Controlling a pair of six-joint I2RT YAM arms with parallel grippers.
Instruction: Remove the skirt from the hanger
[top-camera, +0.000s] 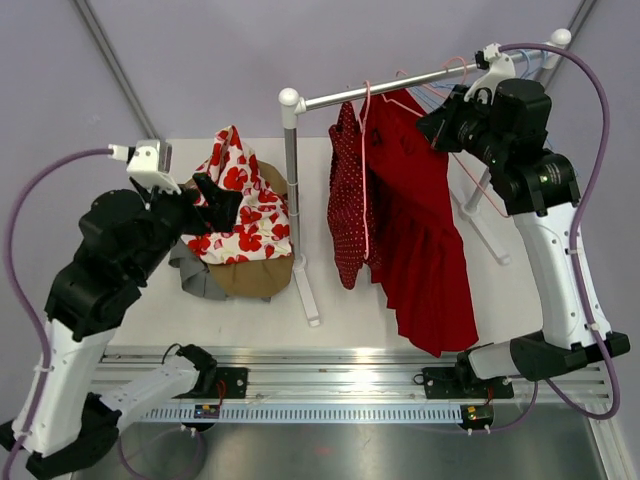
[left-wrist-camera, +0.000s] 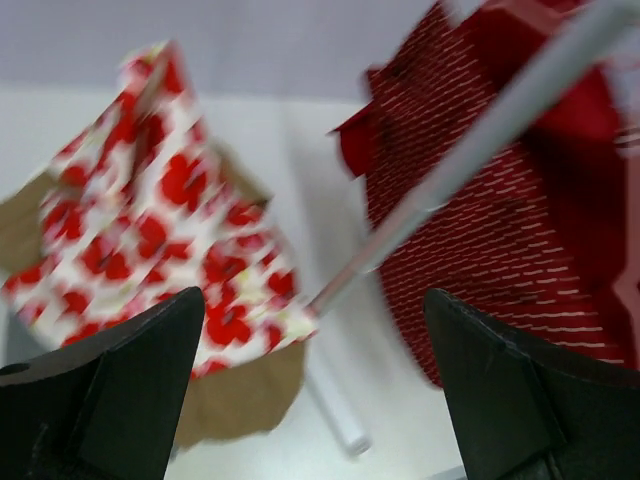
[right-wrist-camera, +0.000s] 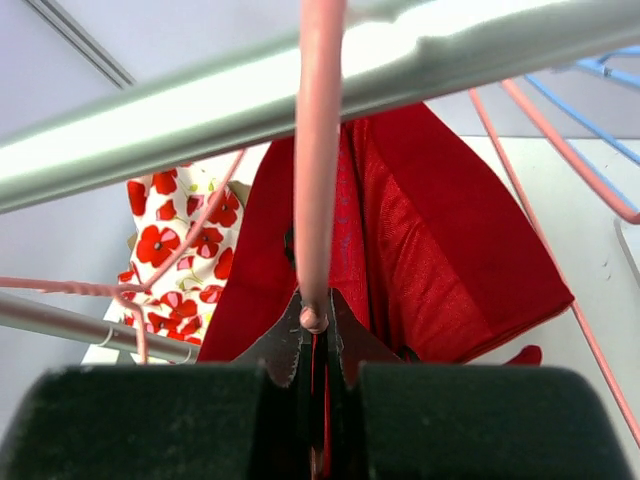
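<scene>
The right gripper (right-wrist-camera: 314, 335) is pinched tight on a pink hanger (right-wrist-camera: 318, 160) right at the rail (top-camera: 400, 88), over the far right of the table (top-camera: 520, 300). The red skirt (top-camera: 425, 250) hangs below the rail (a dotted red garment (top-camera: 347, 200) just left of it). The left gripper (left-wrist-camera: 312, 300) hovers with its jaws spread wide, holding nothing, beside the floral garment (top-camera: 240, 215) heaped on the left.

The skirt (top-camera: 347, 200) is dark red with tiny white dots; the dress (top-camera: 425, 250) is plain red. The cloth (top-camera: 237, 195) is white with red poppies, the fabric (top-camera: 250, 278) tan. The hanger (right-wrist-camera: 318, 150) is pink, the rail (top-camera: 400, 85) silver.
</scene>
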